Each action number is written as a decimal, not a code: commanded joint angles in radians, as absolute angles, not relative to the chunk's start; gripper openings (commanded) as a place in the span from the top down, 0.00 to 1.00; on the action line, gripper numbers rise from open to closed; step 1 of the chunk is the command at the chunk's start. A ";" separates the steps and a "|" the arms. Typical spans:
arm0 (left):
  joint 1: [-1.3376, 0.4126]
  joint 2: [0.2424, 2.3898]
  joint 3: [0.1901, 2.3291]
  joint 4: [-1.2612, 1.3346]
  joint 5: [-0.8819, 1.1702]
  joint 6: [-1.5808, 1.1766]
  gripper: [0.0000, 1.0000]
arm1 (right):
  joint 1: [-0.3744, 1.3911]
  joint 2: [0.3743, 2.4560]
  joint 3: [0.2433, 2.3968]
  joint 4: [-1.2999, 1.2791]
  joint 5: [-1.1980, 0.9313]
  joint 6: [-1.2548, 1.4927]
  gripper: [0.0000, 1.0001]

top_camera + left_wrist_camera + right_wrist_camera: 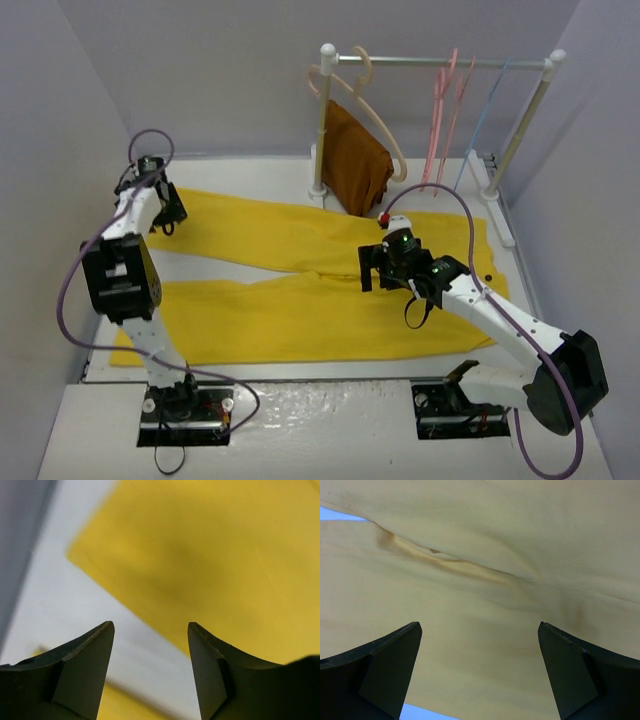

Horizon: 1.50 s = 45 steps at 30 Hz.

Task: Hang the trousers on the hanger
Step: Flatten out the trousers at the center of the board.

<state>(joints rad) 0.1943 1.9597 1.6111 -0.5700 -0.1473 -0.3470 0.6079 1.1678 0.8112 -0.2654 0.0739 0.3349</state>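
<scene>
One pair of soft yellow trousers (pixel 300 310) lies flat on the tabletop (pixel 200 270), its two long legs pointing left. The left hand (pixel 168 215), fingers apart, hangs over the far leg's end. The right hand (pixel 372 265), spread wide, hangs over the crotch. Two thin pink hangers (pixel 440 95), one thick beige hanger (pixel 368 68) and one blue hanger (pixel 488 105) hang on the rail (pixel 420 61) behind.

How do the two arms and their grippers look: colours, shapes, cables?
Both arms have white links and black joint housings. A purple cable loops along the left arm and another along the right arm. The left gripper and right gripper have dark, wedge-shaped fingers. A small green light glows near the right wrist.
</scene>
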 commanded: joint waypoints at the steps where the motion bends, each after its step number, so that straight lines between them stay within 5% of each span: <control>1: 0.057 1.602 1.304 -0.527 -0.095 -0.470 0.43 | 0.628 1.216 0.822 -0.194 0.129 0.411 0.00; 10: -0.056 1.116 0.749 -0.563 -0.088 -0.693 0.43 | 0.617 1.264 0.743 -0.198 0.238 0.568 0.00; 15: -0.058 1.054 0.602 -0.534 -0.096 -0.795 0.43 | 0.572 1.257 0.709 -0.200 0.242 0.623 0.00; 23: 0.011 1.305 0.639 -0.382 -0.090 -0.856 0.44 | 0.338 1.303 0.651 -0.213 0.167 0.620 0.00; 36: 0.087 1.707 0.959 -0.337 -0.086 -0.797 0.44 | 0.196 1.576 0.721 -0.109 0.073 0.574 0.00; 45: 0.101 1.652 1.099 -0.371 -0.044 -0.696 0.44 | 0.190 1.470 0.820 -0.150 0.167 0.493 0.00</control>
<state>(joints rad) 0.0801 1.7117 1.0524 -0.4263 -0.0537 -0.7586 0.2032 1.5435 0.7829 -0.1505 0.1193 0.5452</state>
